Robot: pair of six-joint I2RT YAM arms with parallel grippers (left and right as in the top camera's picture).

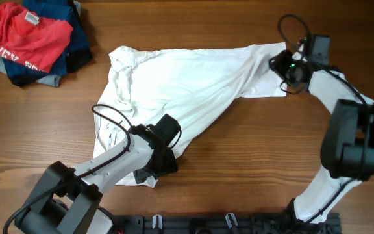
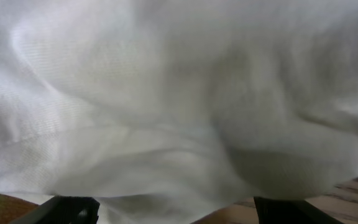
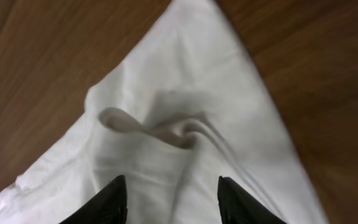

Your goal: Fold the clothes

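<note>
left jaws apart, right jaws apart, one white shirt [image 1: 193, 81], one red t-shirt [image 1: 28, 36], wooden table [image 1: 252, 149]

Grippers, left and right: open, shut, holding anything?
Left gripper: open, jaws wide apart at the white shirt, nothing clamped.
Right gripper: open over the shirt's corner, holding nothing.

The shirt [image 1: 193, 78] is plain white, the T-shirt [image 1: 28, 36] red with white print, the table [image 1: 252, 156] brown wood-grain

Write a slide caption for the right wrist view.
Open right tool above a creased corner of the white shirt on the wooden table.
</note>
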